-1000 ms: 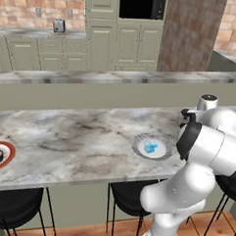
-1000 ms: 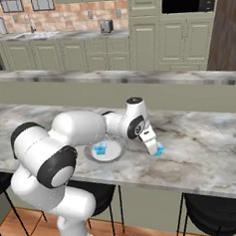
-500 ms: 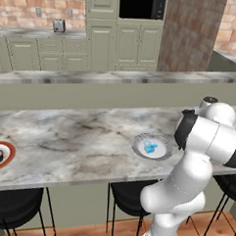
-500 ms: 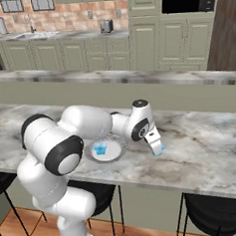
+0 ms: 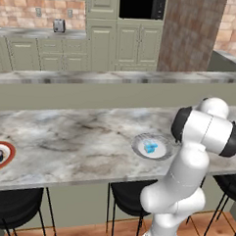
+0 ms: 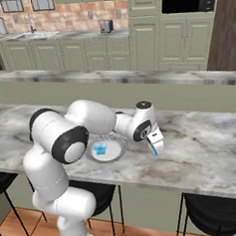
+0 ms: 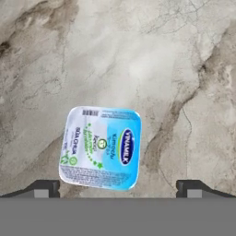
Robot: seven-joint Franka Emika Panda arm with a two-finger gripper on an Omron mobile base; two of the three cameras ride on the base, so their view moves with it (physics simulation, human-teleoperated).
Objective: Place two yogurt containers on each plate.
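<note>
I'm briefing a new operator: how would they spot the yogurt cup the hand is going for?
Find the marble counter, then the grey-rimmed plate beside the arm. Right of that plate, a yogurt cup stands on the bare marble under the open hand. Unlike the cup on the plate, it sits off any plate.

Counter (image 6: 212, 148): bare marble all round yogurt cup (image 7: 101, 147); grey-rimmed plate (image 6: 120, 151) nearby to one side, holding one cup (image 6: 100, 149).

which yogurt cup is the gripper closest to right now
The yogurt cup standing on the bare counter, right below the open gripper. The other cup sits on the grey-rimmed plate.
</note>
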